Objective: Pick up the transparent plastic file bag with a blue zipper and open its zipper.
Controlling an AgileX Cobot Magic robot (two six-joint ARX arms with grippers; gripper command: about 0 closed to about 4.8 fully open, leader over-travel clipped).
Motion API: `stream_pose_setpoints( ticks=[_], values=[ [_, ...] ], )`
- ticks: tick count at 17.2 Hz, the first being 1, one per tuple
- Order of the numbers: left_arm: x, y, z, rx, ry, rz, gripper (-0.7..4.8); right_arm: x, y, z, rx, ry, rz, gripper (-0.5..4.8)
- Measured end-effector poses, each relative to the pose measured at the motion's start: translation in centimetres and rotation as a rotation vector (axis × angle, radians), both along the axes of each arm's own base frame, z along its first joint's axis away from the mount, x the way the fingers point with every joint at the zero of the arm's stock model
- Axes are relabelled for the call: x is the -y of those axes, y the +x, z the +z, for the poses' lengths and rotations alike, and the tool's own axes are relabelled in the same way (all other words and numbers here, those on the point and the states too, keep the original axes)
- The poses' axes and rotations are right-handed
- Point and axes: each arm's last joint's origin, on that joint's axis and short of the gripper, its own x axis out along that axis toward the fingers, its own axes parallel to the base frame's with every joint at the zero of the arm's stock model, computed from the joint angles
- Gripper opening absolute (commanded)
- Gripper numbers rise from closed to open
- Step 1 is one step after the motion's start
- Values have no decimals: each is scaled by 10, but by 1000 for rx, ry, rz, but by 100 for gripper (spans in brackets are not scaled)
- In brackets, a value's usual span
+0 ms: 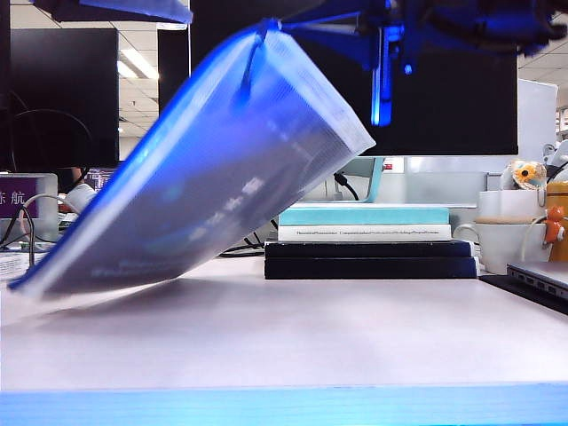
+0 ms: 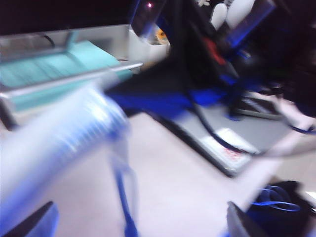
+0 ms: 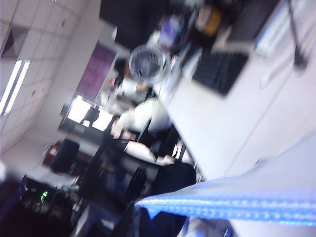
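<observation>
A large, flat, translucent whitish plastic file bag (image 1: 213, 177) with a fine mesh texture hangs tilted in the air over the left half of a pale table (image 1: 293, 337). Its upper corner is lifted high near the top middle of the exterior view, and its lower corner dips almost to the tabletop at the far left; whether that corner touches the surface cannot be told. A bright blue fabric zipper (image 1: 133, 160) runs along the bag's upper long edge, from the raised corner down to the low one. Faint printing shows through the plastic, blurred.

The right gripper (image 1: 266, 34) is at the raised corner at the top of the exterior view, pinched closed on the bag's zipper edge. In the right wrist view, the blue strip and pale plastic (image 3: 256, 197) cross just beside the camera, while the fingers themselves are lost in blur.

The left gripper (image 2: 138, 222) hovers above the table beside the bag, holding nothing. Its two dark fingertips (image 2: 34, 222) stand wide apart at the edges of the left wrist view, with the bag a blurred pale shape (image 2: 54, 143) near one of them.

Behind the bag, a stack of books (image 1: 366, 240) lies on the table, a light-blue-and-white one on top of two dark ones. A white mug (image 1: 506, 241) stands to the right of the stack.
</observation>
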Motion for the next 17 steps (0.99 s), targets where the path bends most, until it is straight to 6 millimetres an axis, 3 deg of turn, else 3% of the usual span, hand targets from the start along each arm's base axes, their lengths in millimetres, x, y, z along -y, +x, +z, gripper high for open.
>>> stream_pose_setpoints(
  ticks=[2, 4, 7, 9, 15, 16, 17],
  values=[
    [10, -11, 4, -4, -62, -44, 479, 0, 1, 3, 0, 0, -4, -6],
    [13, -10, 2, 11, -59, 49, 479, -4, 0, 3, -2, 0, 7, -6],
    [38, 2, -20, -30, -7, 43, 475, -12, -4, 4, -15, 3, 36, -6],
    [45, 6, -29, -48, 13, 48, 422, -12, -5, 4, -18, 3, 44, -6],
    [43, 18, -24, 58, -7, 230, 419, -12, -6, 5, -49, 13, 78, -6],
    [46, 21, -27, 57, -4, 224, 388, -12, -6, 7, -53, 25, 85, -6],
    [48, 22, -29, 55, -3, 216, 199, -14, -7, 9, -44, 35, 91, -6]
  ],
)
